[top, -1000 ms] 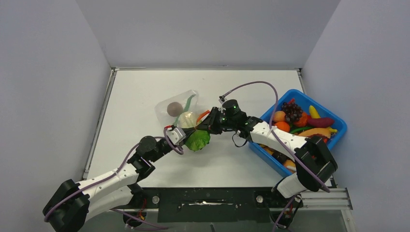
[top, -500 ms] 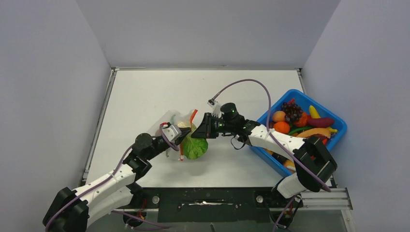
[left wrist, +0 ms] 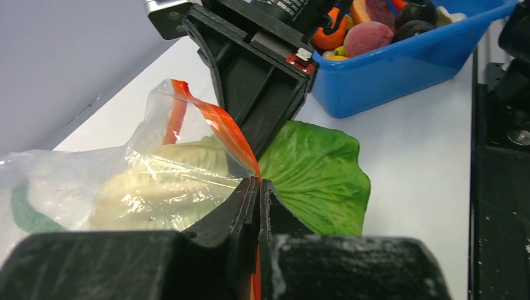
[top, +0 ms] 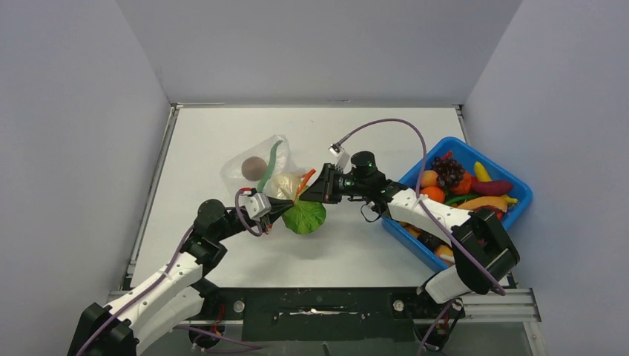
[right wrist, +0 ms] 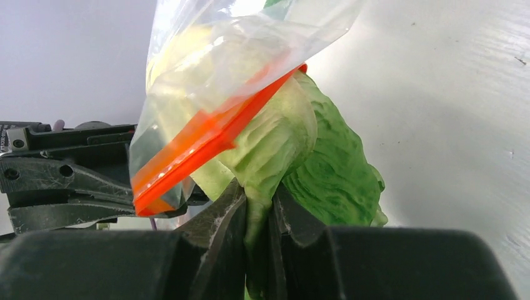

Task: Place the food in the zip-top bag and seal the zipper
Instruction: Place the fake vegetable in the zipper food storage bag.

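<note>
Enclosing white table point(top: 215, 133), grey walls point(top: 319, 44); zip-top bag point(top: 237, 169) mid-table, blue bin point(top: 458, 143) right.

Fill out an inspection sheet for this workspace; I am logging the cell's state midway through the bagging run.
Surface: white table, faint marks.
Job's things: clear bag with its mouth open and zipper unsealed; lettuce partly in the mouth; brown piece inside.
Clutter: blue bin of toy food at the right.
Grippers: left gripper shut on the zipper; right gripper shut on the lettuce.
Cables: purple cable loops above the right arm, apart from the bag.
Surroundings: grey walls on three sides.
</note>
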Robot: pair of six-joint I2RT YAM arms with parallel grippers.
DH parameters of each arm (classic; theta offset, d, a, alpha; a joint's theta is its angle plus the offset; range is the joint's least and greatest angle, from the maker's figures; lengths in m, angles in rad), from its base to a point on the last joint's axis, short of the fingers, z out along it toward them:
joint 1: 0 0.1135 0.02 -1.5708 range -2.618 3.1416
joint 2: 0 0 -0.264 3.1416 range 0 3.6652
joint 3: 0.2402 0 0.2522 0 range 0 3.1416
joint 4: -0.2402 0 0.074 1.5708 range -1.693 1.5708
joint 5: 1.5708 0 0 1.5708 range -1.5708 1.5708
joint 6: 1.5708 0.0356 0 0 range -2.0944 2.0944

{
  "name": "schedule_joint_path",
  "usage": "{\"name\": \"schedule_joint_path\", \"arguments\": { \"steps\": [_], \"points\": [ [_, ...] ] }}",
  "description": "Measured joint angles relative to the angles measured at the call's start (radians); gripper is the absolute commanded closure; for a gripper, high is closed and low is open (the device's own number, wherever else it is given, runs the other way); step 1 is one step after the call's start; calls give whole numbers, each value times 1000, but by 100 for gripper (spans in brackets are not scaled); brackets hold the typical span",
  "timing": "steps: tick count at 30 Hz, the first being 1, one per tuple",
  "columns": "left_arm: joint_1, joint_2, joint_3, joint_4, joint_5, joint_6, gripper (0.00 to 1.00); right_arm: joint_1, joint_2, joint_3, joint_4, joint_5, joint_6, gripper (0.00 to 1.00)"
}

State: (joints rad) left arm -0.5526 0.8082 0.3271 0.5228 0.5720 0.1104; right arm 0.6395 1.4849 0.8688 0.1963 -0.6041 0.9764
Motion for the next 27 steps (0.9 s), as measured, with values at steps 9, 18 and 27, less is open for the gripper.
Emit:
{"name": "schedule_joint_path", "arguments": {
  "steps": [9,18,27],
  "points": [
    [64,45,31,-34,96,1,100,-5,-14,-26,-130,8,-70,100],
    [103,123,29,72,-21,-76,100,-33,-201,-191,-372,135,1,100],
    [103,200,-6,207,-100,-207,100,40,-225,-113,-509,193,2,100]
  ]
}}
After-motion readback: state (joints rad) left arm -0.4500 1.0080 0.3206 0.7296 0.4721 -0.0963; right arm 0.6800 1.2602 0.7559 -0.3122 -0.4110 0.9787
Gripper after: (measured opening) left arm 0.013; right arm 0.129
